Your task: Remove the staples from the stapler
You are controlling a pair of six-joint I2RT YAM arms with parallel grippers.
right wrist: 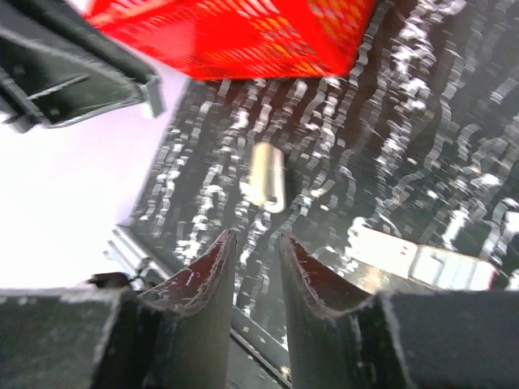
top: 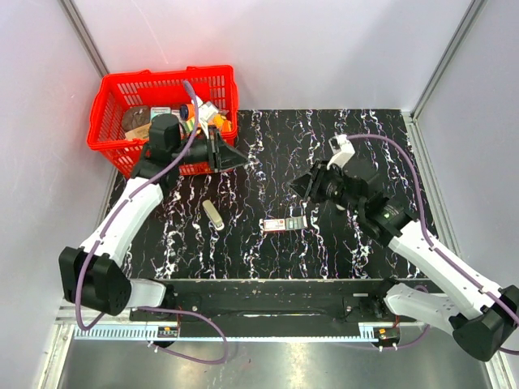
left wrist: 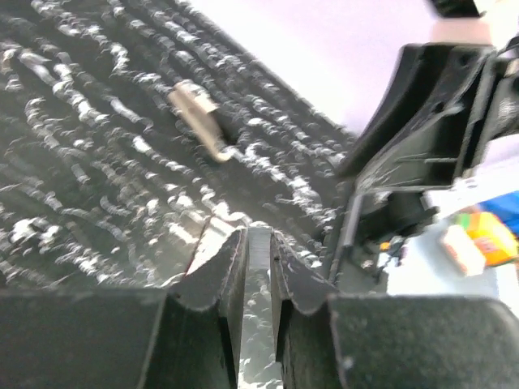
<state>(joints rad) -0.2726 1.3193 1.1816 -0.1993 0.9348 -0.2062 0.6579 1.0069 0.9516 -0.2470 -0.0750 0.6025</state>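
Two robot arms work over a black, white-veined surface [top: 276, 146] enclosed by pale panels [top: 324, 49].
Left pincer [left wrist: 258, 237] is clamped on a thin silvery strip [left wrist: 258, 324], just beside a red basket [top: 166, 77] of oddments. Right pincer [right wrist: 258, 243] stands slightly parted, holding nothing. The stapler [top: 284, 224] lies near it, on its near side. A small beige piece [top: 213, 215] lies on the left pincer's near side.
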